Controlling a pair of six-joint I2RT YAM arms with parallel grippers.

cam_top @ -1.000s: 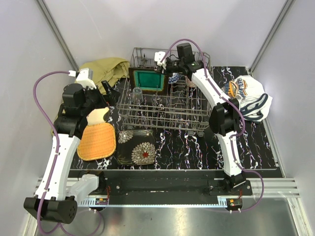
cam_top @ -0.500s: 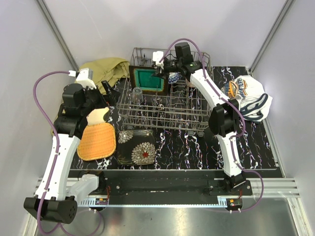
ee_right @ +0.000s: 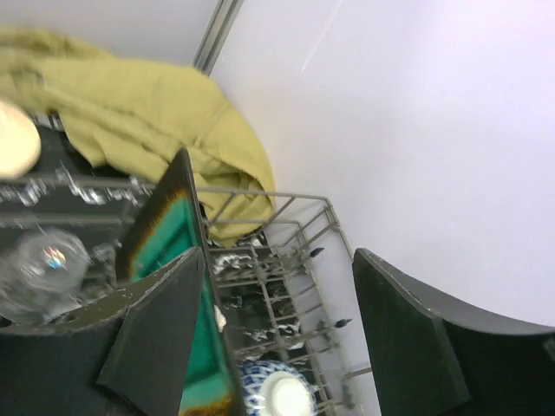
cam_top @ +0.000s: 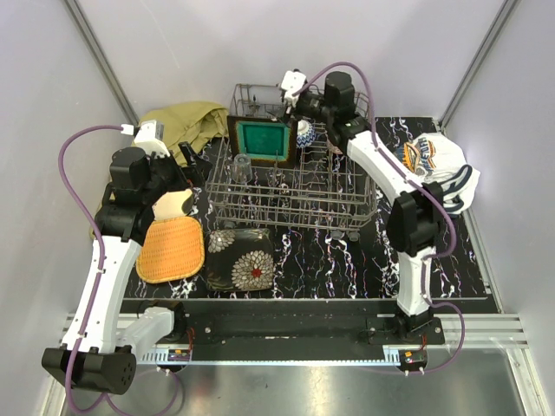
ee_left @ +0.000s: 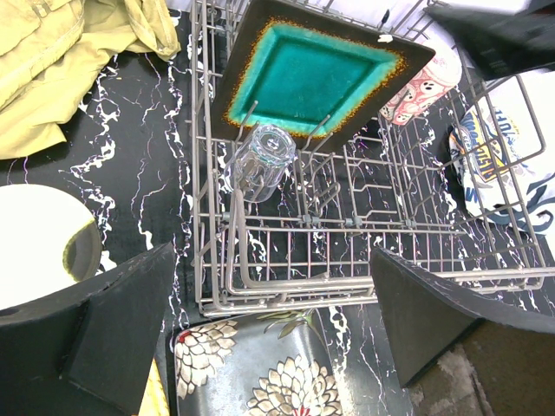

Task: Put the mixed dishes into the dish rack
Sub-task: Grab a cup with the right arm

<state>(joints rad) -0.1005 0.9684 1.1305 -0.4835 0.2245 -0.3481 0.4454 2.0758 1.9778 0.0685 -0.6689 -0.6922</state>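
The dish rack [cam_top: 299, 204] holds the teal square plate [cam_top: 260, 139] standing on edge, a clear glass [ee_left: 260, 160], a pink cup [ee_left: 416, 87] and a blue-white bowl [ee_right: 277, 390]. My right gripper [cam_top: 297, 106] hovers open over the rack's back corner. The teal plate's edge [ee_right: 169, 234] stands just beside its left finger and nothing is held. My left gripper [cam_top: 192, 160] hangs wide open and empty left of the rack. Below it lie the dark floral plate [ee_left: 260, 373], the orange woven plate [cam_top: 171, 249] and the cream round plate [ee_left: 35, 243].
An olive-yellow cloth [cam_top: 182, 121] is bunched at the rack's back left. A white printed cloth [cam_top: 434, 165] lies to the rack's right. Pale walls close in right behind the rack [ee_right: 286, 260].
My right gripper has opened and let go of the teal plate, then lifted up and back. The plate stays leaning in the rack. The left arm has not moved.
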